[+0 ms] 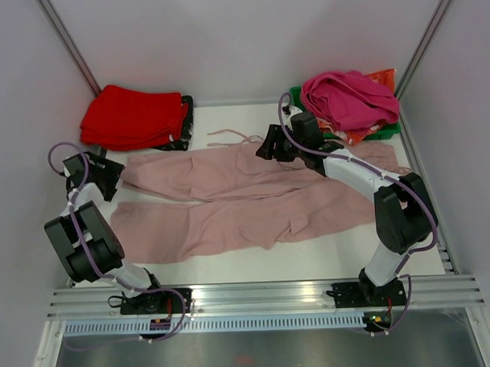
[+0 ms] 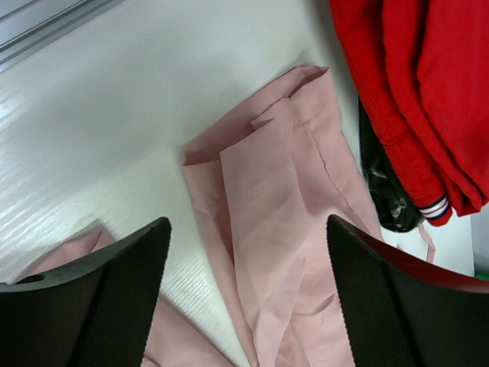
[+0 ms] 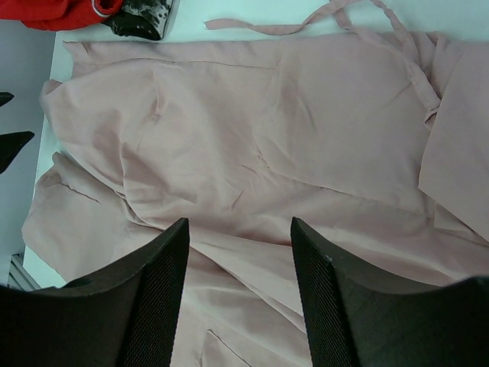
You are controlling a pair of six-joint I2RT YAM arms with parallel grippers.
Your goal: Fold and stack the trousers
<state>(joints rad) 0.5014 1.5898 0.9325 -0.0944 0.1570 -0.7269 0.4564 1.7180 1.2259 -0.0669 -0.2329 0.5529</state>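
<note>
The pale pink trousers (image 1: 230,204) lie spread flat across the table, legs pointing left and waist to the right, with the two legs side by side. Their thin drawstring cords (image 1: 231,137) trail toward the back and show in the right wrist view (image 3: 306,27). My left gripper (image 1: 108,176) is open and empty just above the hem of the far leg (image 2: 267,176). My right gripper (image 1: 264,149) is open and empty, hovering over the upper part of the trousers (image 3: 252,138). Both grippers hold nothing.
A stack of vivid red folded garments (image 1: 134,115) sits at the back left on a black item (image 1: 183,125), close to the far leg's hem (image 2: 412,84). A bright magenta garment (image 1: 351,95) is heaped on a green bin (image 1: 388,130) at the back right. Walls enclose both sides.
</note>
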